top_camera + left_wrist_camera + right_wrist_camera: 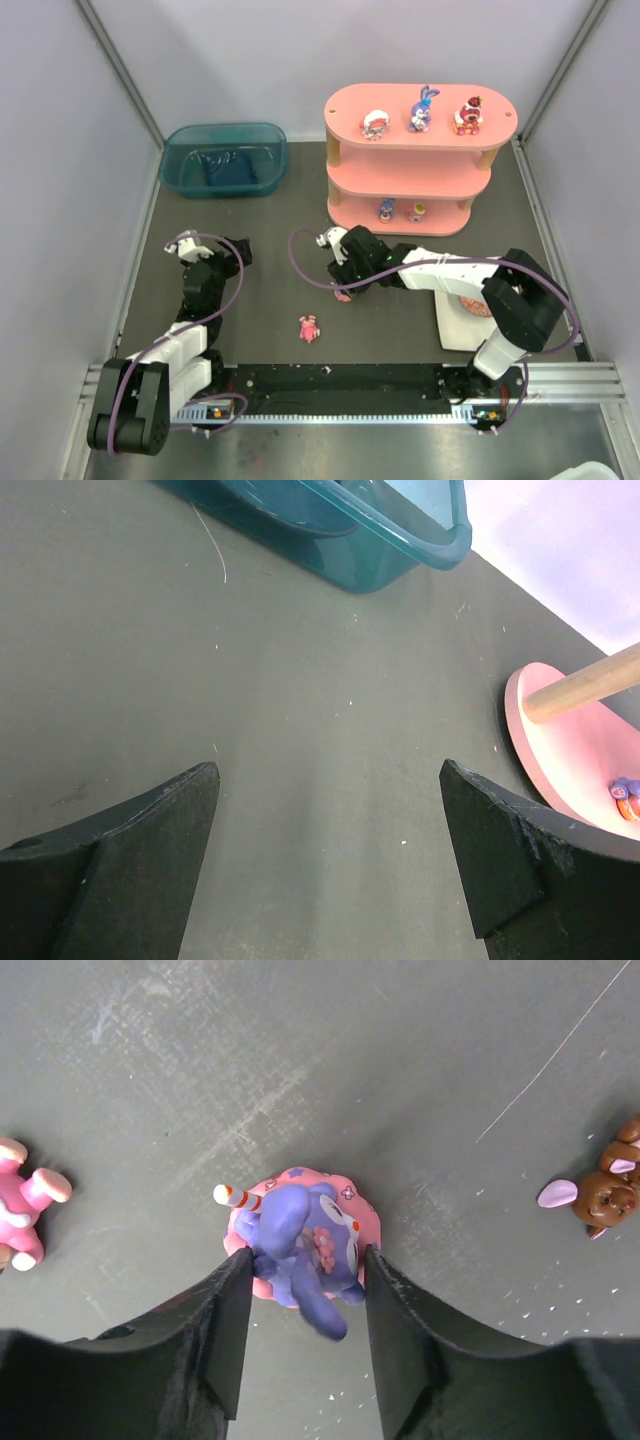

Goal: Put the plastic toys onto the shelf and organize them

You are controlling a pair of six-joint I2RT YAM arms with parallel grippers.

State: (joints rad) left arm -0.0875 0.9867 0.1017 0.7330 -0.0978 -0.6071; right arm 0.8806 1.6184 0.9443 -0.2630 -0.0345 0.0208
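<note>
Purple plastic cartoon figurine (300, 1245) with pink base stands upright on dark mat (400, 1060), in front of pink 3-tier shelf (345, 110). Right gripper (308, 1258) pinches its 2 sides, presumably for lifting; left gripper (328, 770) spread, empty.

My left arm sits folded low, my left gripper (328, 775) spread wide, holding nothing. My right arm reaches leftward, wrist tipped down, my right gripper (307, 1258) pinching both sides of a small figurine (298, 1235).
</note>
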